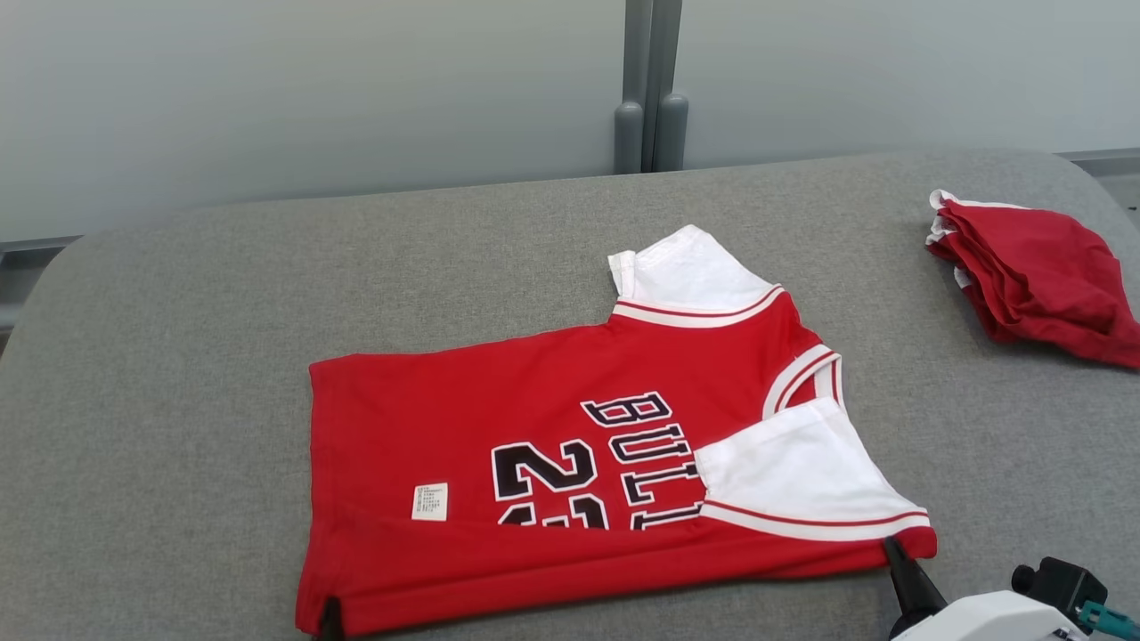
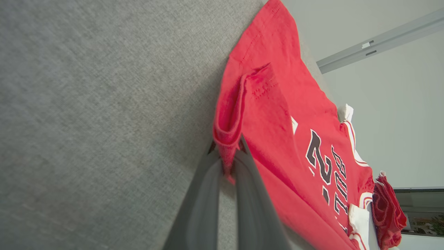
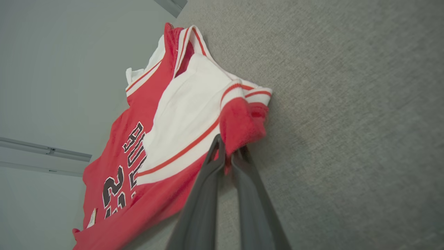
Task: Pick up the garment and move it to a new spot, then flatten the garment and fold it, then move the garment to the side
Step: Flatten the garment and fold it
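The garment (image 1: 534,418), a red jersey with white sleeves and black lettering, lies spread on the grey table (image 1: 178,356) with its near edge folded up over the print. My left gripper (image 1: 331,616) is shut on the garment's near left hem corner. In the left wrist view, that gripper (image 2: 227,152) pinches a bunched red fold of the garment (image 2: 277,114). My right gripper (image 1: 891,545) is shut on the near right corner, below the white sleeve. In the right wrist view, the right gripper (image 3: 229,152) clamps red cloth of the garment (image 3: 180,114).
A second red cloth (image 1: 1042,276), loosely folded, lies at the table's far right, also seen in the left wrist view (image 2: 388,208). A grey wall with a vertical post (image 1: 650,89) stands behind the table. Bare grey surface stretches to the left and at the back.
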{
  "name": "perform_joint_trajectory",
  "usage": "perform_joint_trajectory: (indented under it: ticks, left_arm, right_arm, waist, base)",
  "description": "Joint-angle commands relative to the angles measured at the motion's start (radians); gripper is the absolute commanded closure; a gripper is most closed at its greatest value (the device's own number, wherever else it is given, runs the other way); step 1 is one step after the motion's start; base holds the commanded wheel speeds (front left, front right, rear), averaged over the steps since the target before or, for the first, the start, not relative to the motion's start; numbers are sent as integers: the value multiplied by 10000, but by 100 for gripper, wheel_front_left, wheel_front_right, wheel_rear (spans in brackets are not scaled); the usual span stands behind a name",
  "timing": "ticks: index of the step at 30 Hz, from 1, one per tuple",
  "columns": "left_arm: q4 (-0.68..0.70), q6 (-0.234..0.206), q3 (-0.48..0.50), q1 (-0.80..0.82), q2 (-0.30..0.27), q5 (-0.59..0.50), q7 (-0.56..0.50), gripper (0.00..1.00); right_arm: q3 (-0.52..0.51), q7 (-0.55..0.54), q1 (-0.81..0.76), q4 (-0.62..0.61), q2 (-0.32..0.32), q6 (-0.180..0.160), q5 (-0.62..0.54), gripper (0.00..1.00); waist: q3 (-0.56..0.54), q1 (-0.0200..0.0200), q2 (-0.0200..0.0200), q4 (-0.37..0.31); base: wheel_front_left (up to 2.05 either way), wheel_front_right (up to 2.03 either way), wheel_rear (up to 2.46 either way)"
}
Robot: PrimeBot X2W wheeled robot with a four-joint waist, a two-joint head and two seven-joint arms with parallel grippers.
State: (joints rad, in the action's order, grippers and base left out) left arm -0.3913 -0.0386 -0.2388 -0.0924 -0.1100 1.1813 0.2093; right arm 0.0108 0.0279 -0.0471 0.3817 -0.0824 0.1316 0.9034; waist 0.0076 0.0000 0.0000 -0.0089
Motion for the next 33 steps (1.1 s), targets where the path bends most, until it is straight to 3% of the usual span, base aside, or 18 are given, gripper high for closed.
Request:
perform_joint_trajectory:
  ticks: [1,3,4,5,6,7,16,23,28,33]
  left_arm:
    - [35,-136,80,-135,-157,-36,4,97]
    - [25,-271,89,-141,-206,-88,-16,18]
    - [10,-323,111,-119,-231,-95,-8,0]
    - [-4,-367,121,-99,-243,-96,-15,0]
    - [-14,-376,125,-76,-267,-107,-20,0]
    - [-5,-408,129,-57,-276,-141,-11,0]
    - [92,-673,340,215,-835,-501,134,0]
    - [95,-835,-429,1591,-1661,-1749,-303,0]
    - [-514,-912,-1053,3043,-1989,-2380,-1082,0]
    - [-1923,-954,-1314,4480,-1915,-2663,-1570,0]
  right_arm:
    - [-140,-57,-185,4,-16,-16,-232,100]
    - [-244,-160,-236,66,86,-16,-366,100]
    - [-292,-201,-233,92,127,-16,-416,85]
    - [-335,-228,-217,116,154,-16,-481,56]
    - [-377,-255,-203,125,173,-16,-517,9]
    - [-419,-291,-191,106,205,-15,-542,0]
    - [-1120,-335,-472,-313,283,-7,-789,0]
    - [-1857,-609,-233,-1194,165,-7,-1479,0]
    - [-1293,-1048,177,-2182,42,-7,-1544,0]
    - [-789,-1292,549,-3014,-40,-7,-1407,0]
  waist:
    - [-54,0,0,-5]
    - [-96,0,0,-26]
    - [-107,0,0,-38]
    - [-115,0,0,-52]
    - [-119,0,0,-67]
    - [-121,0,0,-84]
    - [-115,0,0,-140]
    - [2,0,0,-260]
    - [344,0,0,-473]
    - [784,0,0,-690]
  base:
    - [0,0,0]
    - [0,0,0]
    - [0,0,0]
    - [0,0,0]
    - [0,0,0]
    - [0,0,0]
    - [0,0,0]
    - [0,0,0]
    - [0,0,0]
    - [0,0,0]
